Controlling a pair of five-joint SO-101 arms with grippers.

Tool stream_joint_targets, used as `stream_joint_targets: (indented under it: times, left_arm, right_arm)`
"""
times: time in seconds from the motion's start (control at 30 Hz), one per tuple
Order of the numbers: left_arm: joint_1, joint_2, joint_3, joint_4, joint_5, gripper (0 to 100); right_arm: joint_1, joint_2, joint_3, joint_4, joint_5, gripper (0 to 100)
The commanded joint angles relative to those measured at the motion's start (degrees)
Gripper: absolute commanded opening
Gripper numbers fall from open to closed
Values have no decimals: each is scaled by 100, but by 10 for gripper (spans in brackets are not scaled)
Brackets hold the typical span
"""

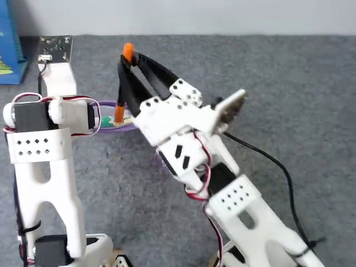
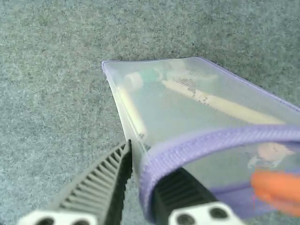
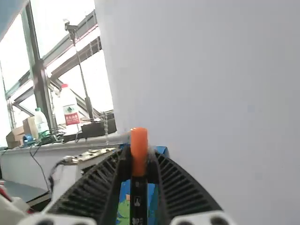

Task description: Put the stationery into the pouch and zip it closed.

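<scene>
Pouch [image 2: 197, 108], translucent with purple trim, is held above the grey surface [image 1: 300, 83] near ten o'clock in the high view. Its open edge is pinched in the jaws of the left arm [image 1: 41, 161], and a pencil [image 2: 220, 104] lies inside. The jaws of the right arm [image 1: 189, 139] clamp an orange-capped pen [image 1: 128, 53] upright, its lower end at the pouch mouth. Bare surface spreads from twelve to four o'clock.

Grey felt-covered counter [image 1: 311, 83]; blue box [image 1: 9, 53] at its far edge; white wall [image 1: 222, 16]. Window frame [image 3: 40, 84]; plastic bottle [image 3: 70, 110], smaller bottle [image 3: 41, 123], cardboard box [image 3: 18, 137] near it.
</scene>
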Motion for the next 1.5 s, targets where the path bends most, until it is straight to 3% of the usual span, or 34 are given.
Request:
stream_joint_targets:
  times: [0.0, 0.13, 0.4, 0.67, 0.87, 1.1, 1.47]
  left_arm:
    - [0, 97, 57, 114, 53, 10]
    - [0, 97, 84, 114, 53, 10]
    - [0, 97, 127, 114, 53, 10]
    - [-141, 97, 207, 105, 44, 10]
    - [-123, 97, 215, 105, 44, 10]
    - [-141, 97, 215, 114, 44, 10]
    - [-132, 97, 277, 114, 44, 10]
  right_arm:
    - [110, 312, 114, -356, -26, 8]
    - [48, 382, 404, -251, -9, 21]
    - [-347, -655, 422, 1455, 220, 303]
    - [-233, -2659, 413, 4576, 193, 251]
    - [13, -2642, 457, 6220, 193, 213]
    - [92, -1059, 422, 6308, 176, 182]
    - [312, 347, 422, 5112, 193, 179]
